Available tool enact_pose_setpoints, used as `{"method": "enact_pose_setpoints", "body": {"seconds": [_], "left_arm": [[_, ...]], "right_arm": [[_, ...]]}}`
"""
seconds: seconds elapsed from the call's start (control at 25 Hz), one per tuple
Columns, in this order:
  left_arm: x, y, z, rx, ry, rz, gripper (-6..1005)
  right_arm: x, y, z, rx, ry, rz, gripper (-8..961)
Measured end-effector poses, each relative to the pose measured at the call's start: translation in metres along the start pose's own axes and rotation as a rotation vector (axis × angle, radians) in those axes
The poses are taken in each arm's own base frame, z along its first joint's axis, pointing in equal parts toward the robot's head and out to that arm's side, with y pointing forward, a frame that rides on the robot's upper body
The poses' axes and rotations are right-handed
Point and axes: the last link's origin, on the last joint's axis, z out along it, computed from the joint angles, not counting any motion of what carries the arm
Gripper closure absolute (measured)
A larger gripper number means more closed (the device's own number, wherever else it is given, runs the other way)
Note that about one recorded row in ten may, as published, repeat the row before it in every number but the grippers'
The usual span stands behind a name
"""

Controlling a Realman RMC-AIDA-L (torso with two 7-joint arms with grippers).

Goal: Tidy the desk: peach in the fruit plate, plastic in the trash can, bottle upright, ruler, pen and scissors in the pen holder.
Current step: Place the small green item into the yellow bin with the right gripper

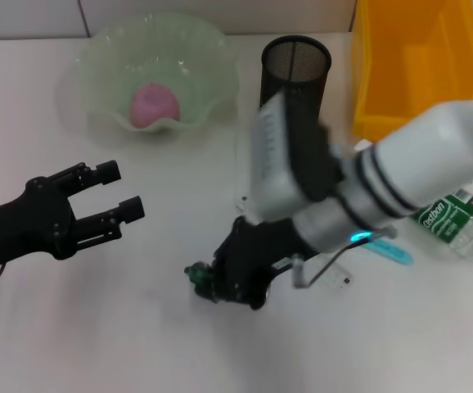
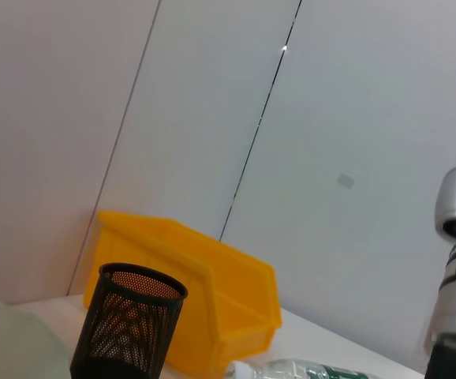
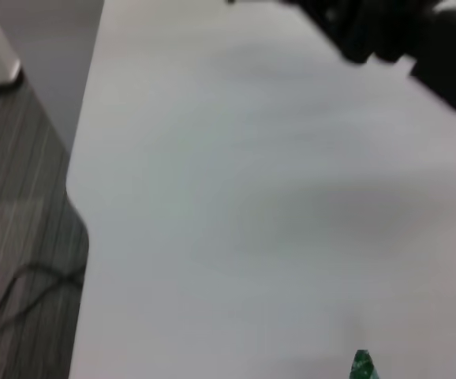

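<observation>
The right pincer (image 1: 208,282) is low over the white surface (image 1: 138,344), near its front middle. A small green object (image 1: 195,272) shows at its tip; what it is cannot be told, but the fingers are closing on it. In the right wrist view the same green tip (image 3: 361,367) shows above the bare surface.

The water bottle (image 1: 457,223) lies on its side at the right, partly hidden behind the right arm. It is clear plastic with a green label bearing white writing that looks like "C'estbon". Its long axis runs across the surface, but which way the cap points cannot be told from the head view. A light blue, slender item (image 1: 390,249) lies just beside the bottle, angled toward the front right.

The pink peach (image 1: 155,105) sits in the pale green, wavy-rimmed fruit plate (image 1: 105,57) at the back left. The black mesh pen holder (image 1: 295,61) stands upright at the back middle, with the yellow bin (image 1: 408,65) near it.

The left pincer (image 1: 110,198) hovers at the left, fingers spread apart, holding nothing.
</observation>
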Motion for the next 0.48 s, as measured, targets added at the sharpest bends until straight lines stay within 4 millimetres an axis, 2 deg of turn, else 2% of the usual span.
{"method": "enact_pose_setpoints", "body": {"seconds": [0.04,0.08,0.2,0.24,0.28,0.4,0.44,0.48], "left_arm": [[0.0,0.0,0.0,-0.001,0.001,0.0,201],[0.0,0.0,0.0,-0.002,0.002,0.001,201],[0.001,0.0,0.0,-0.002,0.004,0.001,201],[0.001,0.0,0.0,-0.003,0.004,0.001,200],[0.001,0.0,0.0,-0.003,0.004,0.001,200],[0.001,0.0,-0.001,-0.002,0.004,0.002,200],[0.001,0.0,-0.001,0.0,0.003,0.002,200],[0.001,-0.001,0.0,0.001,0.002,0.003,200]], "right_arm": [[0.004,-0.002,-0.016,0.02,-0.041,0.033,833],[0.004,-0.002,-0.016,0.02,-0.041,0.033,838],[0.015,-0.012,-0.051,0.093,-0.127,0.102,855],[0.029,-0.02,-0.079,0.17,-0.191,0.158,860],[0.029,-0.02,-0.079,0.17,-0.191,0.158,865],[0.055,-0.035,-0.129,0.336,-0.307,0.274,879],[0.071,-0.043,-0.16,0.437,-0.415,0.346,878],[0.071,-0.043,-0.16,0.437,-0.415,0.346,878]]}}
